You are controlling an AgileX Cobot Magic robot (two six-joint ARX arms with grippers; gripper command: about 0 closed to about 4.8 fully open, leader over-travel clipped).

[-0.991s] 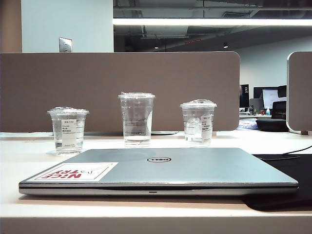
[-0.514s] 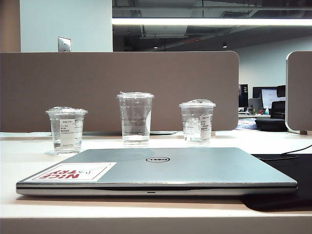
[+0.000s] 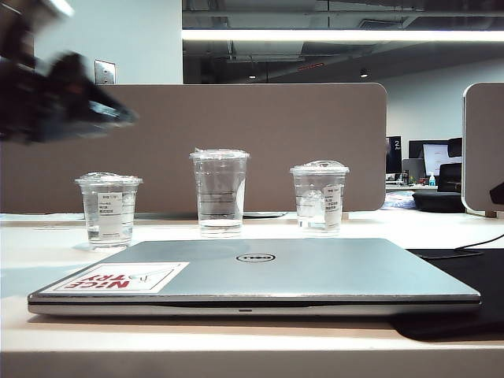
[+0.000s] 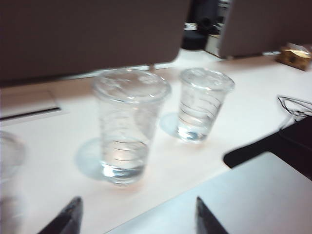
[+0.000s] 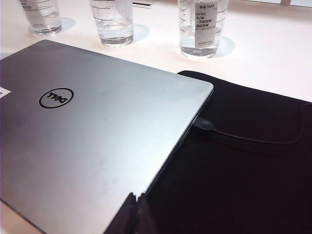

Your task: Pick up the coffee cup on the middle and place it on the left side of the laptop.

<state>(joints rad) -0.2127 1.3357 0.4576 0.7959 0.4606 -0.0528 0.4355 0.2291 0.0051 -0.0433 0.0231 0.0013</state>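
The coffee cup [image 3: 220,193] is the tallest clear cup, standing in the middle behind the laptop [image 3: 260,272]. The closed silver Dell laptop carries a red-and-white sticker. My left gripper [image 3: 118,116] is a dark blur high at the upper left, above the left cup and well apart from the coffee cup. In the left wrist view the left gripper [image 4: 138,204] is open and holds nothing, with the coffee cup [image 4: 129,126] ahead of it and a laptop corner [image 4: 253,195] close by. My right gripper [image 5: 136,197] is shut and empty over the laptop [image 5: 87,126] edge, far from the coffee cup [image 5: 113,22].
A shorter labelled cup [image 3: 109,209] stands left of the coffee cup and a domed-lid cup [image 3: 319,197] stands right of it. A black mat [image 3: 465,291] with a cable [image 5: 253,139] lies right of the laptop. A grey partition [image 3: 236,126] closes off the back.
My left arm has swung into the exterior view at the upper left, blurred by motion. The three cups and the laptop stand where they were.
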